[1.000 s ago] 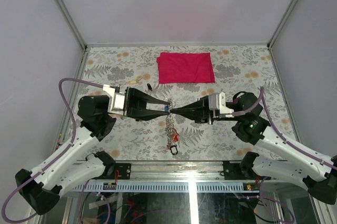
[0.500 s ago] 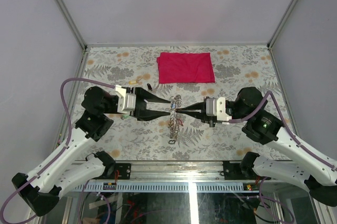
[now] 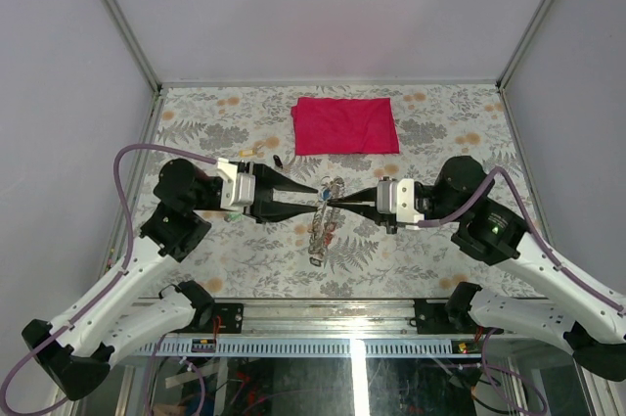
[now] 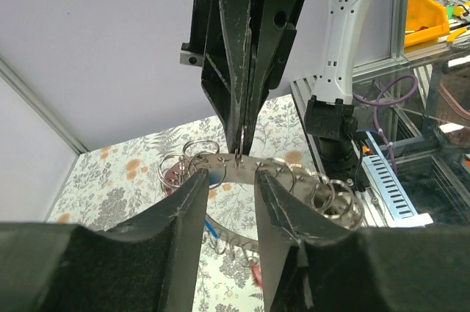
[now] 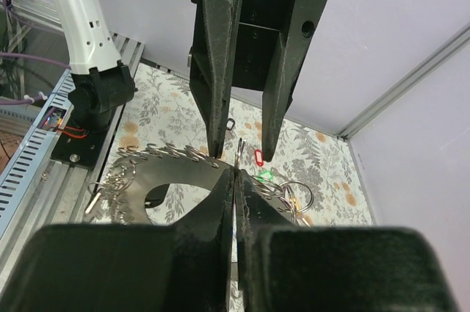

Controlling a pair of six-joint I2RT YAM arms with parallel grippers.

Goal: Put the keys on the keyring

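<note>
Right gripper [image 3: 335, 203] is clamped on the keyring [image 5: 191, 183], dead centre of the top view, with the keys [image 5: 258, 156] dangling off it. Left gripper [image 3: 316, 198] has its jaws apart and is holding nothing I can see. I'd hold the ring steady and line up slowly.

Top view overhead; wrist views close, facing each other, sharing keyring [image 5: 128, 183].

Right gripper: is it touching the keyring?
Touching. The right wrist view shows the right gripper shut, its tips clamped on the edge of the keyring.
</note>
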